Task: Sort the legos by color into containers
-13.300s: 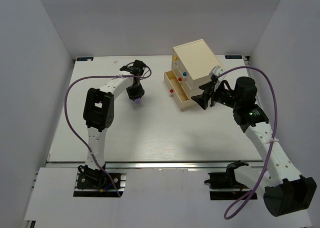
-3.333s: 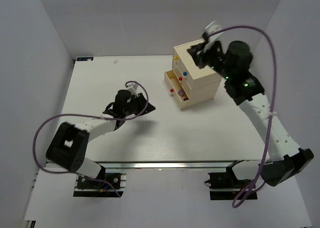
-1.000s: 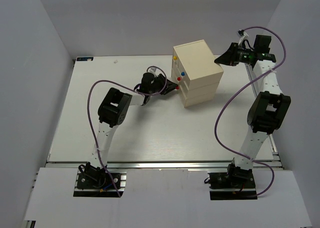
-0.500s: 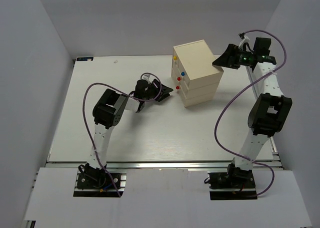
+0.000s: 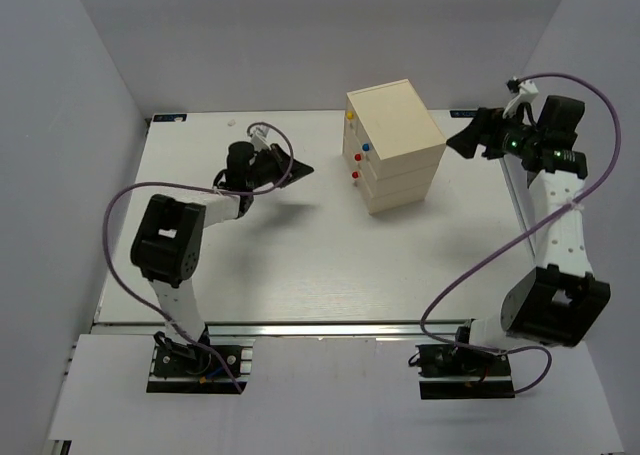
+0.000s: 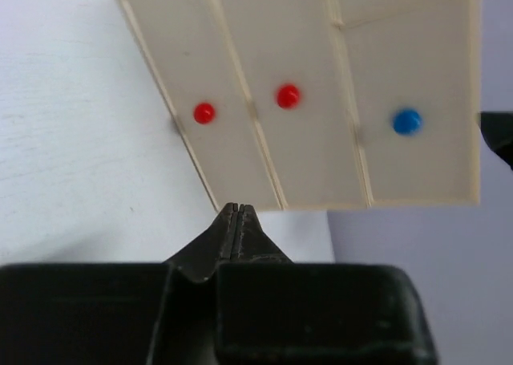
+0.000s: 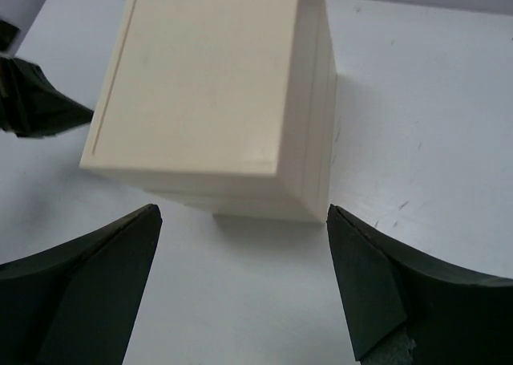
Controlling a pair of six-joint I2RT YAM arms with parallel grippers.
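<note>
left gripper (image 6: pixel 236 211): closed tight, nothing between its fingers, tip aimed at the front of the chest (image 5: pixel 395 140).
right gripper (image 5: pixel 462 139): fingers spread wide and empty, behind the chest on the far right.
chest and left gripper: drawers (image 6: pixel 232 100) face the closed tip; near it but apart, with bare table (image 5: pixel 300 265) between them.
chest and right gripper: in the wrist view the chest top lies ahead of the two spread fingers, not touching either.
drawers: all look pushed in flush, with the knobs (image 6: pixel 288 96) showing on the fronts.
bricks: none in sight on the table or in either gripper; likely inside the drawers, though that cannot be checked from here.
step in hand: probably a last check that every drawer is shut, then clearing the arms.
doing it well: keep the closed tip level and off the knobs; back the left arm straight away from the fronts. lift the right arm before swinging, so a finger does not catch the chest.
</note>
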